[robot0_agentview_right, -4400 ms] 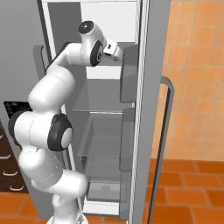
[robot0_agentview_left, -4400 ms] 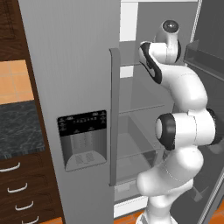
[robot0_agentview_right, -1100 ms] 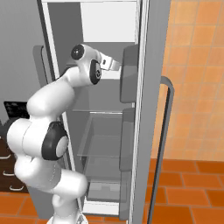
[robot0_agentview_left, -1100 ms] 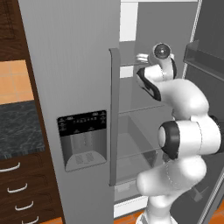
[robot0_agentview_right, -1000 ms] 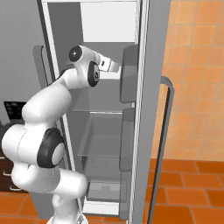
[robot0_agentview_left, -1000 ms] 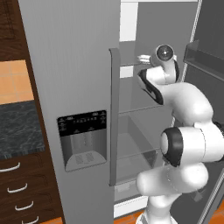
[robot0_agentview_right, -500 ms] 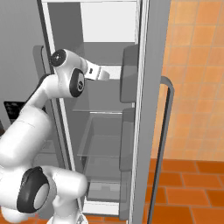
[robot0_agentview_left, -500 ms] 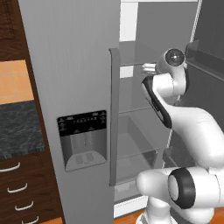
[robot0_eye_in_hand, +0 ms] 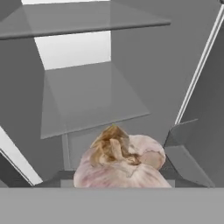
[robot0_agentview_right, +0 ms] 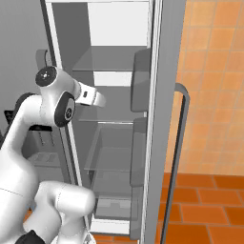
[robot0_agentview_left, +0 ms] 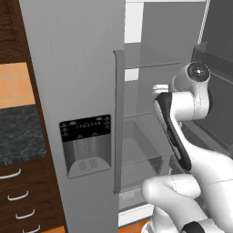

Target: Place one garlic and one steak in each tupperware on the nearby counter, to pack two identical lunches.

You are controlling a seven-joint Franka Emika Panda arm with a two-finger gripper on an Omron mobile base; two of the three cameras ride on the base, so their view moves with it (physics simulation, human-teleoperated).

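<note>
My tool (robot0_agentview_right: 102,99) is grasping a garlic (robot0_eye_in_hand: 121,162). In the hand view the bulb is sitting right between my fingers, pale and round with a brown papery top. It is not lying on any shelf; it is up in the air in my grip, in front of the open fridge (robot0_agentview_left: 77,91).

I think I am doing the first part of the job: carrying one garlic out of the fridge. The garlic is not in a tupperware yet. Next I need to pull my arm clear of the fridge, turn toward the desk (robot0_agentview_left: 18,134), find a tupperware there, and lower the garlic into it before letting go. I need to be careful not to bump the open fridge door (robot0_agentview_right: 159,114) on my right side or the glass shelves (robot0_eye_in_hand: 92,103) as I back out.

My arm (robot0_agentview_left: 182,118) is rising from the base and bending sharply at the elbow. My wrist is pointing sideways into the fridge opening, about level with the middle shelf. The hand is lying nearly flat, aiming at the back wall of the fridge.
</note>
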